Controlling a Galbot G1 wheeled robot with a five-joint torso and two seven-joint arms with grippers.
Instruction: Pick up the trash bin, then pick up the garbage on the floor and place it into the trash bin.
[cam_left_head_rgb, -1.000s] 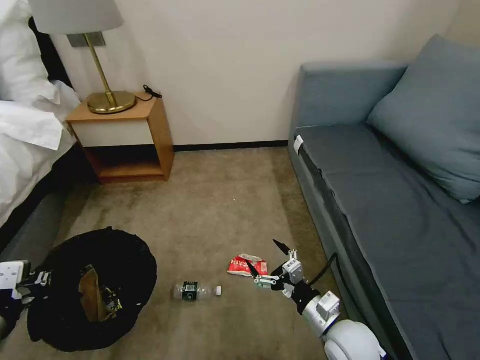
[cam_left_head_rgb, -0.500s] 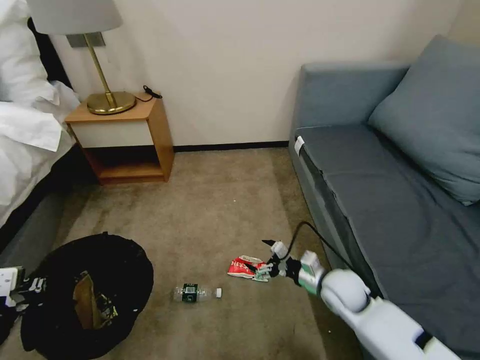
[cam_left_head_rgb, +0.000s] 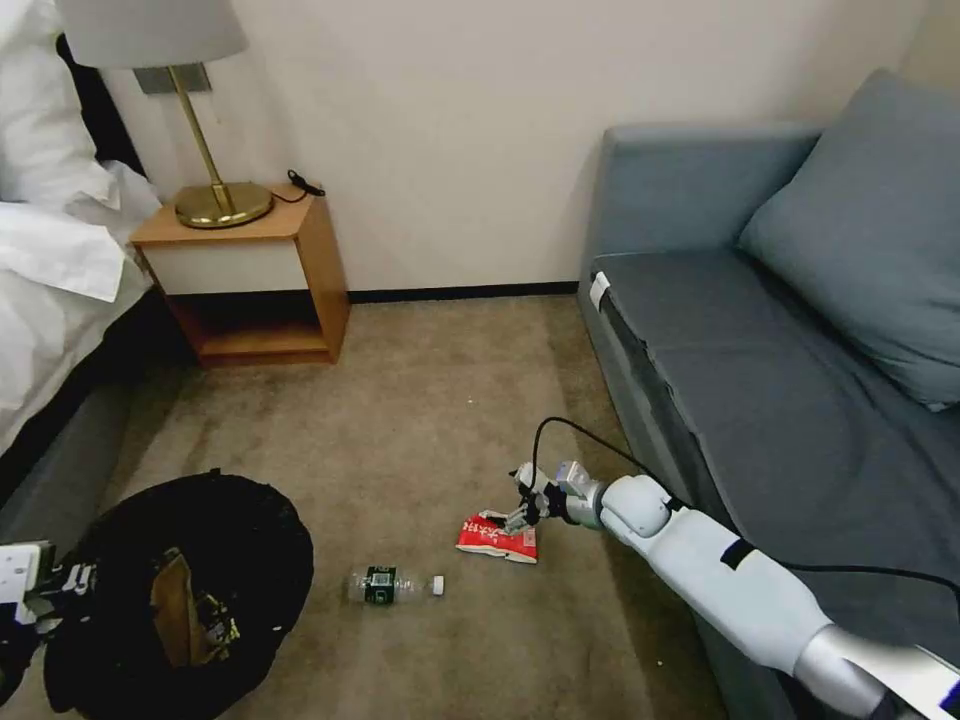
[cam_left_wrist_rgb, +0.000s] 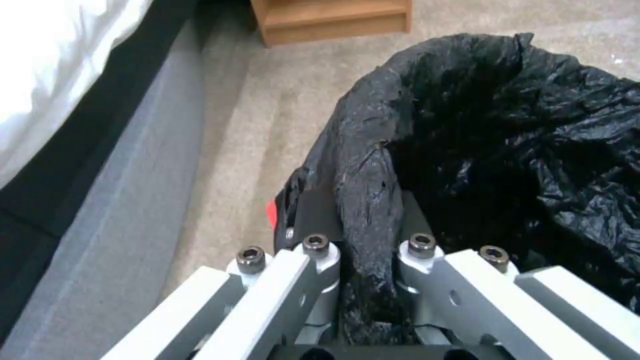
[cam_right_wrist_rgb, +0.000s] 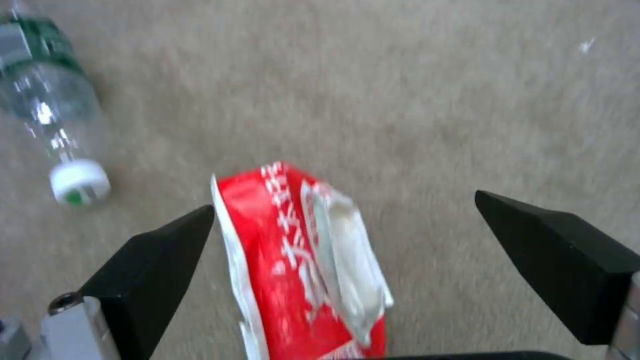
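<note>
The trash bin (cam_left_head_rgb: 180, 590), lined with a crinkly black bag, sits at the lower left; my left gripper (cam_left_wrist_rgb: 370, 235) is shut on its bagged rim (cam_left_wrist_rgb: 367, 200). Inside the bin lie a tan wrapper (cam_left_head_rgb: 172, 605) and other bits. On the carpet lies a crumpled red-white packet (cam_left_head_rgb: 495, 537), and my right gripper (cam_left_head_rgb: 522, 505) hovers open just over its far right end, the packet (cam_right_wrist_rgb: 303, 260) lying between the black fingertips (cam_right_wrist_rgb: 167, 250). A clear bottle with a dark green label (cam_left_head_rgb: 392, 583) lies left of the packet, also seen as the bottle (cam_right_wrist_rgb: 47, 110) beside the right gripper.
A grey-blue sofa (cam_left_head_rgb: 800, 400) with a cushion runs along the right, close to my right arm. A wooden nightstand (cam_left_head_rgb: 250, 270) with a brass lamp stands at the back left, beside a bed (cam_left_head_rgb: 50, 260) with white linen. Open carpet (cam_left_head_rgb: 440, 400) lies between.
My right arm has stretched forward and down, bringing the open gripper from beside the packet to right over it. The bin and left gripper stay nearly where they were.
</note>
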